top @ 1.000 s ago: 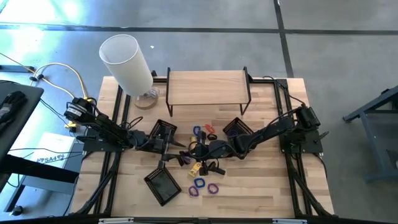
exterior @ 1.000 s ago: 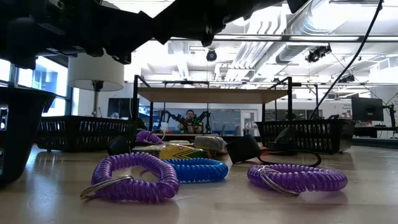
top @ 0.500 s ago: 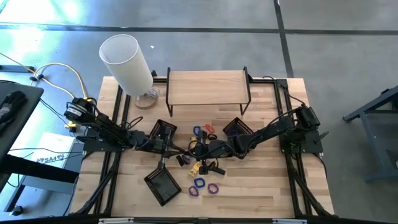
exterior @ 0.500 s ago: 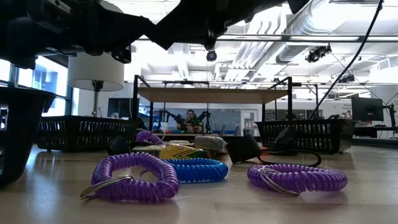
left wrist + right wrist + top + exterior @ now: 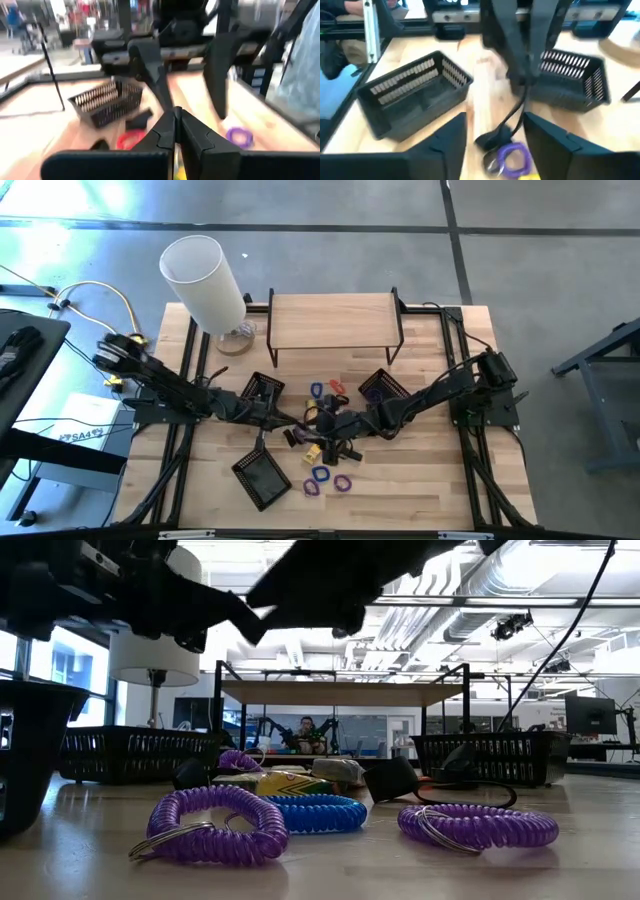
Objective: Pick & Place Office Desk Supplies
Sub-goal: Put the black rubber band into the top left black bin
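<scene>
both grippers over the table (image 5: 420, 490) centre, above scattered supplies (image 5: 325, 450): left gripper (image 5: 176, 131) fingers pressed together, holding nothing visible; right gripper (image 5: 495, 131) fingers apart. purple bands (image 5: 215, 825) and blue band (image 5: 315, 812) lying nearest the front edge.

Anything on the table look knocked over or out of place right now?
Yes: the black basket near the table's front edge sits skewed, at an angle to the table edges, apart from the other two baskets. The coil bands and other small supplies lie loose in the middle of the table. Nothing looks damaged.
</scene>
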`<state>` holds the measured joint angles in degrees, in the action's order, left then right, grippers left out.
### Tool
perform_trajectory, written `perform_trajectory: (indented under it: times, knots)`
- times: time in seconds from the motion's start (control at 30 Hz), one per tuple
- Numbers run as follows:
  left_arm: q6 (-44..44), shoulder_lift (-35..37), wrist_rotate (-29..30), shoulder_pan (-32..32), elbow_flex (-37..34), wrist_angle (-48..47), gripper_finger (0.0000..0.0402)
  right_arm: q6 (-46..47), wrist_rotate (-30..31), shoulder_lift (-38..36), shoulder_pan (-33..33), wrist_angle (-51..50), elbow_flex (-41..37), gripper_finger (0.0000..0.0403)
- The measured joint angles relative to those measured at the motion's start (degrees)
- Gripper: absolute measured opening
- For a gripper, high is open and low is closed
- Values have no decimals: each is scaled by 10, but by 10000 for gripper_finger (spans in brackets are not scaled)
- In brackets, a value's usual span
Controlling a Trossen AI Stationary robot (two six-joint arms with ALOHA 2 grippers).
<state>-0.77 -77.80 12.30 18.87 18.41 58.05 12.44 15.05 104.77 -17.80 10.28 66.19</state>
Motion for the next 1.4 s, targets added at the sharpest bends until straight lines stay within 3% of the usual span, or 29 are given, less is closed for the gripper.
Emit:
perform_trajectory:
  times: [0.23, 0.4, 0.53, 0.77, 0.93, 1.07, 1.2, 1.4]
  knots:
    - [78, 141, 69, 2, 168, -580, 2, 58, 41, 3, -22, -45, 0, 214]
    - [195, 177, 80, 7, 262, -869, 2, 73, 47, 3, -29, -45, -2, 204]
    - [257, 184, 57, -20, 272, -1016, 2, 87, 43, 4, -28, -47, -7, 198]
    - [244, 184, -47, -128, 249, -1045, 2, 88, 43, 4, -29, -42, -7, 187]
    - [235, 180, -81, -201, 245, -1054, 6, 88, 43, 6, -35, -40, -7, 178]
    - [237, 180, -93, -215, 245, -1053, 29, 89, 42, 7, -36, -39, -7, 171]
    - [296, 180, -119, -212, 245, -1052, 66, 89, 43, 7, -38, -39, -7, 167]
    - [324, 180, -108, -212, 245, -1053, 127, 89, 42, 7, -40, -39, -7, 165]
